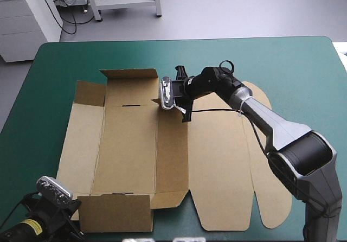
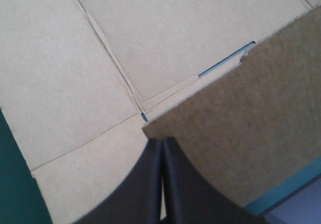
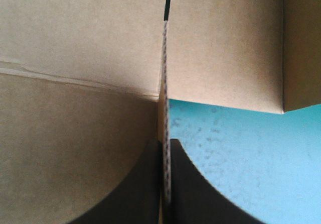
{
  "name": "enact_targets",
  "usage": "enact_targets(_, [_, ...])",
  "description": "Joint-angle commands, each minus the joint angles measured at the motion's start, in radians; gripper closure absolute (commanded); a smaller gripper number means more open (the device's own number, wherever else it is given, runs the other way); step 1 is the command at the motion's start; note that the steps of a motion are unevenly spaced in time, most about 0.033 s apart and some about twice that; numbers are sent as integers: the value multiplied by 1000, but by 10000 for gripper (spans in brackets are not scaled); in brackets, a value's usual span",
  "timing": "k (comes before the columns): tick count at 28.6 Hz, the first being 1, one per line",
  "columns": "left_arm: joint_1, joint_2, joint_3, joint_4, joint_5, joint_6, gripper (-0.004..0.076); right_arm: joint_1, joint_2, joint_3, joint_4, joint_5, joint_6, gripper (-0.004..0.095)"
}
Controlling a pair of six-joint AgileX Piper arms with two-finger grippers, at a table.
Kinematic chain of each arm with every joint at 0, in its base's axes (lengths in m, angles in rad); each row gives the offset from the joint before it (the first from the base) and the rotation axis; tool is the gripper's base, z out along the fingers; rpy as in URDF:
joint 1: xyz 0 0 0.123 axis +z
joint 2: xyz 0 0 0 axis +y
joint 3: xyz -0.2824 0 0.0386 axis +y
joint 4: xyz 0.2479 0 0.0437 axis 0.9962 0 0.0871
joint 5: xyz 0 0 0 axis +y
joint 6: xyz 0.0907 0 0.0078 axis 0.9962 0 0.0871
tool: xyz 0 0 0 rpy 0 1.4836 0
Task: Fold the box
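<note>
One brown box (image 1: 130, 144) lies opened out on the teal-green table (image 1: 303, 63) (left of centre) with two flaps standing: the far flap (image 1: 130, 75) and the near flap (image 1: 114, 212). Two grippers, one nipped on board: the right gripper (image 3: 165, 144) pinches an upright edge, the left gripper (image 2: 161, 146) is shut on nothing beside the near flap's corner.

Bright even light, soft shadows on box (image 1: 124, 144)

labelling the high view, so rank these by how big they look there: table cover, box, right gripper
1. teal-green cover, largest
2. box, spread over much of it
3. right gripper, by far the smallest, shut on the box's raised wall
</note>
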Motion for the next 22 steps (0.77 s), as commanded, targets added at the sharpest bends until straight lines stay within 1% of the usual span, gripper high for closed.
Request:
enact_targets(1, [0, 11, -26, -7, -74, -6, 734, 0, -33, -29, 13, -78, 12, 928])
enact_targets(6, [0, 11, -26, -2, -78, -6, 734, 0, 21, -29, 7, -57, 69, 928])
enact_targets(14, [0, 11, -26, 20, -78, -6, 734, 0, 39, -29, 40, -63, 71, 928])
enact_targets(18, [0, 11, -26, 24, -78, -6, 734, 8, 39, -29, 114, -28, 12, 928])
enact_targets(22, [0, 11, -26, 24, -80, -6, 734, 38, 39, -29, 124, -24, -11, 928])
